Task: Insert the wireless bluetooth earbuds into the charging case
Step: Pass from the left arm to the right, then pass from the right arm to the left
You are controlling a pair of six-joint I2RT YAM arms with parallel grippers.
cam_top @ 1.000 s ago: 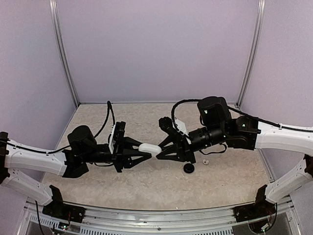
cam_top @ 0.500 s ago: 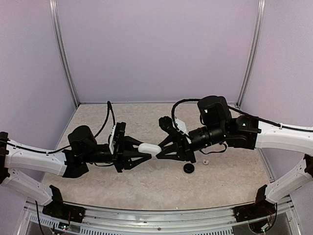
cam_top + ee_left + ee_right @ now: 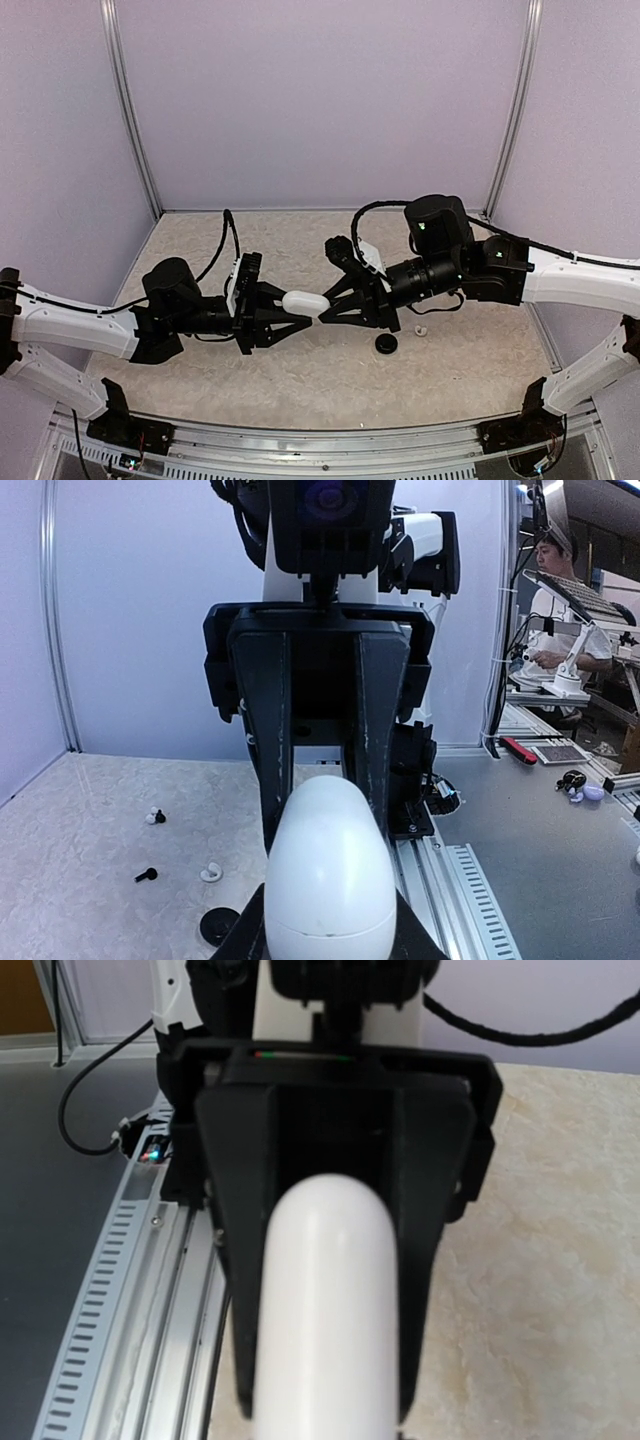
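Observation:
The charging case, a glossy white oval with its lid closed, hangs in the air above the table between both arms. My left gripper is part open around its left end, and the left wrist view shows the case loosely between my own black fingers. From the other side my right gripper is shut on the right end; the case fills the right wrist view. One earbud, white with a dark tip, lies on the table. A second white piece lies nearer, also seen from above.
A black round disc lies on the table under the right gripper, next to the white piece. A small black part lies near it. Purple walls enclose the table on three sides; a metal rail runs along the near edge.
The left arm has barely moved. The case stays held by the right gripper alone, at nearly the same spot.

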